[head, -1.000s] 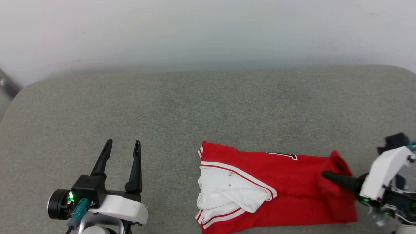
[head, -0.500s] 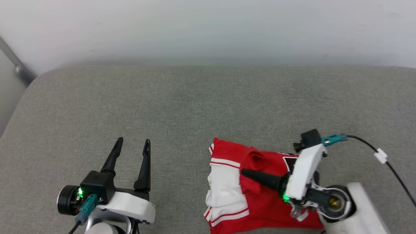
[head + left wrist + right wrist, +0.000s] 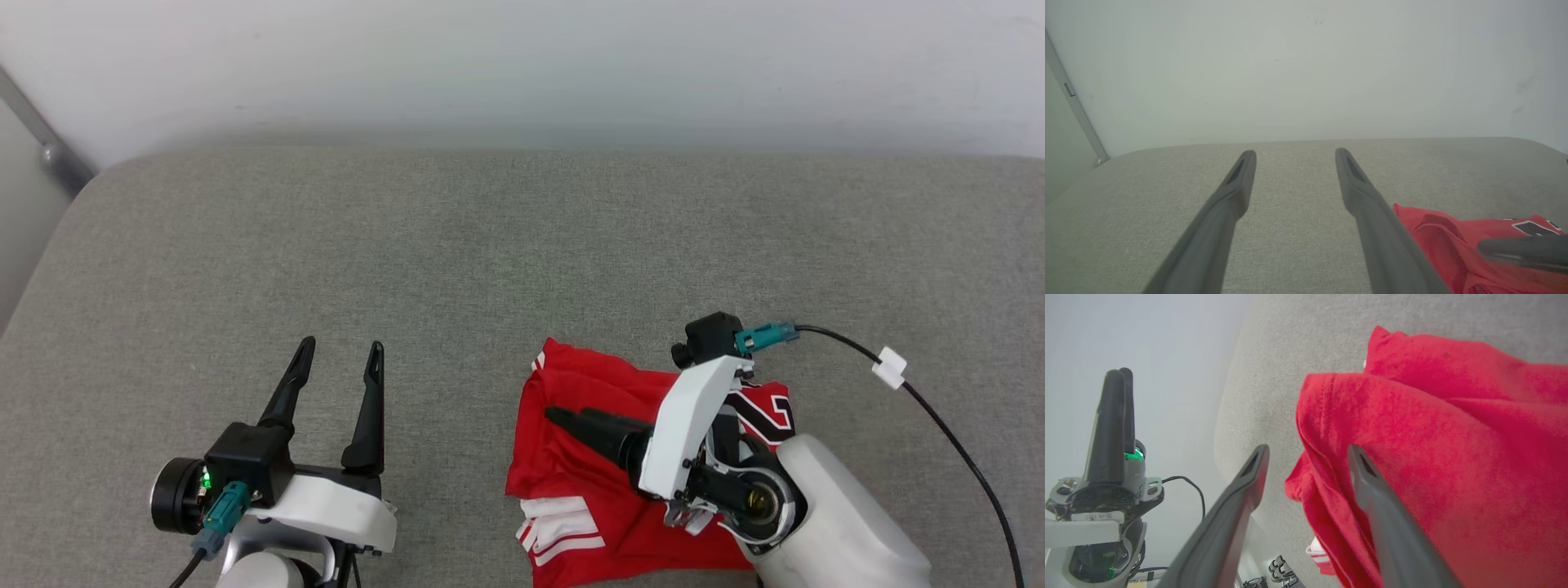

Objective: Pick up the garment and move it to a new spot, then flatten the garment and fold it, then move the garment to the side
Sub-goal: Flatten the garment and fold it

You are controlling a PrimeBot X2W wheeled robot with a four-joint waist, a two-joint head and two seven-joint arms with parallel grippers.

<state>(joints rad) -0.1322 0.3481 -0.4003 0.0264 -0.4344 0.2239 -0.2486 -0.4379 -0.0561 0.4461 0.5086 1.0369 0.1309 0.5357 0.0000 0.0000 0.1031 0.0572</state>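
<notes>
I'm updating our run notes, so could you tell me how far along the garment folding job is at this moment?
Done, apparently: the garment lies folded into a compact red bundle on the grey cushion, striped trim showing at its near edge. In hand: the right gripper is open over the fold, gripping nothing; the left gripper sits open, apart from it. Left: probably moving it aside.

1. The left gripper [image 3: 341, 347] and the right gripper [image 3: 557, 415] each carry two long, tapering black fingers, slotted near the tips.
2. A white shell [image 3: 318, 510] covers each wrist above a black housing [image 3: 245, 461]; a green light [image 3: 206, 480] glows on the left one.
3. A teal connector [image 3: 766, 335] feeds a black cable [image 3: 947, 437] bearing a white tag [image 3: 889, 367].
4. The right forearm [image 3: 849, 531] is pale, smooth and rounded.
</notes>
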